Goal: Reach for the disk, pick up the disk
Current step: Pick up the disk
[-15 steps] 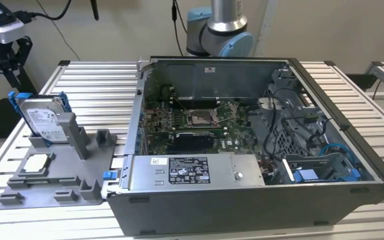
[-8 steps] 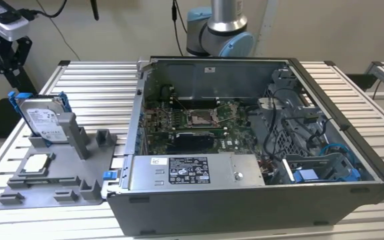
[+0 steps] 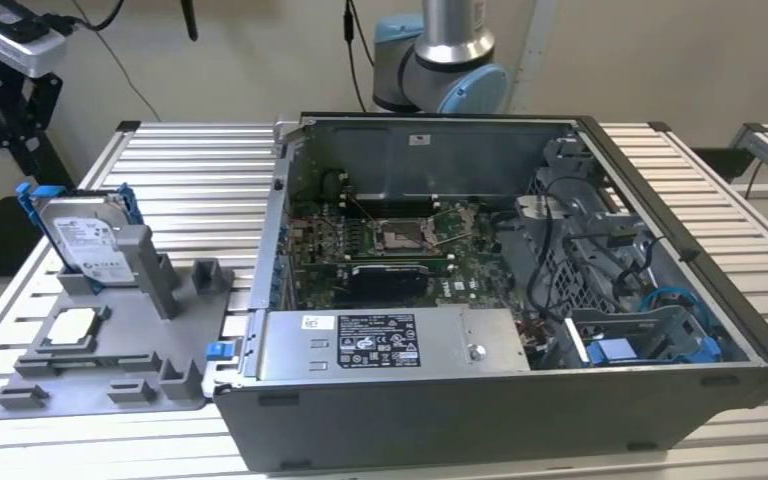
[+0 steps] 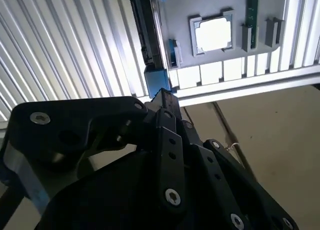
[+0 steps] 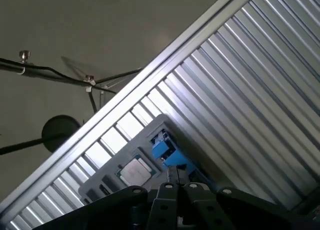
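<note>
While standing on edge, disk (image 3: 88, 238) in gray holder (image 3: 97, 380), long axis upright.

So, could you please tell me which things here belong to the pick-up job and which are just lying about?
Job: disk, upright in the gray fixture; gripper, nearest the disk.
Lying about: square chip, open computer case, power supply.

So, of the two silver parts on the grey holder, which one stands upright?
The disk: this labelled hard drive in a blue frame stands on edge, while the small square chip lies flat.
</note>
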Tool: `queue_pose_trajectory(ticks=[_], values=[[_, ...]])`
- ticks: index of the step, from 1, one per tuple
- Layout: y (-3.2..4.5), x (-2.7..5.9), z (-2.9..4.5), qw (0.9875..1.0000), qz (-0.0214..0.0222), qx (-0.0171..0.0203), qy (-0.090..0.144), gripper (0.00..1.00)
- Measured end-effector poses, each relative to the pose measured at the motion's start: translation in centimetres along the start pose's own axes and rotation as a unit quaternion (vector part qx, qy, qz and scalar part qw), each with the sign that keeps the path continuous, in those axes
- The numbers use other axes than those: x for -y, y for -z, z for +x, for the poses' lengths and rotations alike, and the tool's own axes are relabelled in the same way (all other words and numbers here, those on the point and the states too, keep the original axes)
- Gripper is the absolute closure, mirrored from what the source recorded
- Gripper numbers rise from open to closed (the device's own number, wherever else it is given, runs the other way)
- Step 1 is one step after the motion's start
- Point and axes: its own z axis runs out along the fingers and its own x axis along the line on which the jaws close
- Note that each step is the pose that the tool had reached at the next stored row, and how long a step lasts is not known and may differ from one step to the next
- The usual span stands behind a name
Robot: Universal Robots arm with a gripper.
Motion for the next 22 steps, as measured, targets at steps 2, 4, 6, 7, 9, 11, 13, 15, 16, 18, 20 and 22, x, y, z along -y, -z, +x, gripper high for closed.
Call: queue_pose_trajectory(ticks=[2, 4, 6, 7, 9, 11, 13, 15, 16, 18, 20, 22], values=[[0.0, 0.0, 0.0, 0.9999, 0.0001, -0.0005, 0.017, 1.0], [0.0, -0.01, 0.01, 0.9994, 0.0002, -0.001, 0.034, 1.0], [0.0, -0.01, 0.01, 0.9987, 0.0003, -0.0014, 0.052, 1.0], [0.0, -0.02, 0.02, 0.9982, 0.0004, -0.0017, 0.06, 1.0], [0.0, -0.02, 0.02, 0.9971, 0.0005, -0.0021, 0.076, 1.0], [0.0, -0.03, 0.03, 0.9957, 0.0007, -0.0026, 0.093, 1.0], [0.0, -0.04, 0.03, 0.994, 0.0008, -0.003, 0.11, 1.0], [0.0, -0.04, 0.04, 0.992, 0.0009, -0.0035, 0.126, 1.0], [0.0, -0.05, 0.04, 0.9909, 0.001, -0.0037, 0.134, 1.0], [0.0, -0.05, 0.05, 0.9885, 0.0012, -0.0041, 0.151, 1.0], [0.0, -0.05, 0.05, 0.9858, 0.0014, -0.0045, 0.168, 1.0], [-0.01, -0.05, 0.05, 0.9827, 0.0017, -0.0048, 0.185, 1.0]])
